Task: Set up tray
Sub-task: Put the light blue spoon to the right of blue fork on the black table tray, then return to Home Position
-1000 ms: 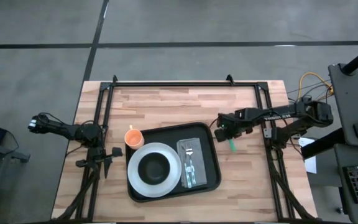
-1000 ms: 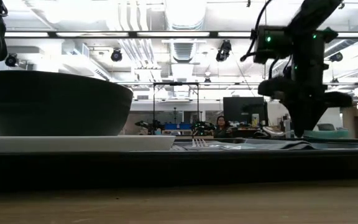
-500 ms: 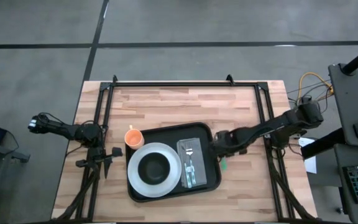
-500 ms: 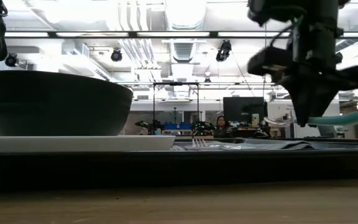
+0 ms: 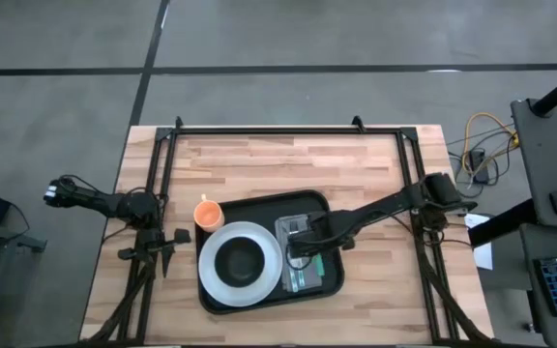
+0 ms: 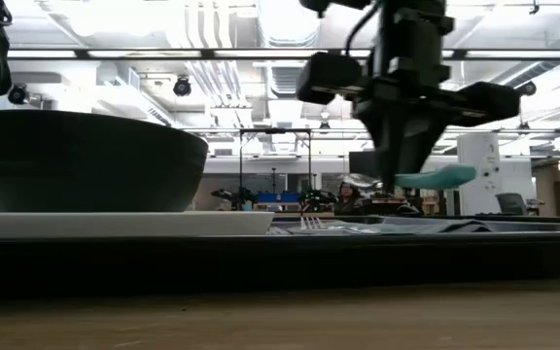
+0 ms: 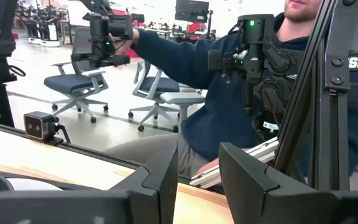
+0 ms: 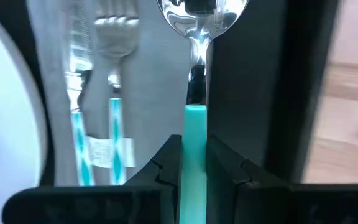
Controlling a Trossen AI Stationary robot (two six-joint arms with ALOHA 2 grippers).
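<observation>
1. Since the earlier frame, the right pincer (image 5: 306, 239) has swung from the bare tabletop (image 5: 259, 159) beside the tray (image 5: 325, 280) to a spot over the tray's right half, carrying a teal-handled spoon (image 8: 196, 74).
2. Tray: lies toward the near middle of the tabletop; its long axis runs left to right, slightly skewed, the right end turned a little toward the far edge.
3. White plate (image 5: 259, 278) with a dark bowl (image 5: 239, 259) fills the tray's left half; an orange cup (image 5: 207, 214) stands in its far-left corner.
4. Grey napkin (image 8: 154, 93) bears a fork (image 8: 115, 56) and another utensil alongside, long axes parallel to the tray's short side.
5. Right pincer: pinching the spoon's handle, bowl end pointing forward.
6. Left pincer (image 7: 197, 180): fingers slightly spread, holding nothing, parked at the tabletop's left edge.
7. Risk, judged: released from its height above the napkin, the spoon could bounce onto bare tray or knock the fork askew; a slanted release would leave it crossing the fork.
</observation>
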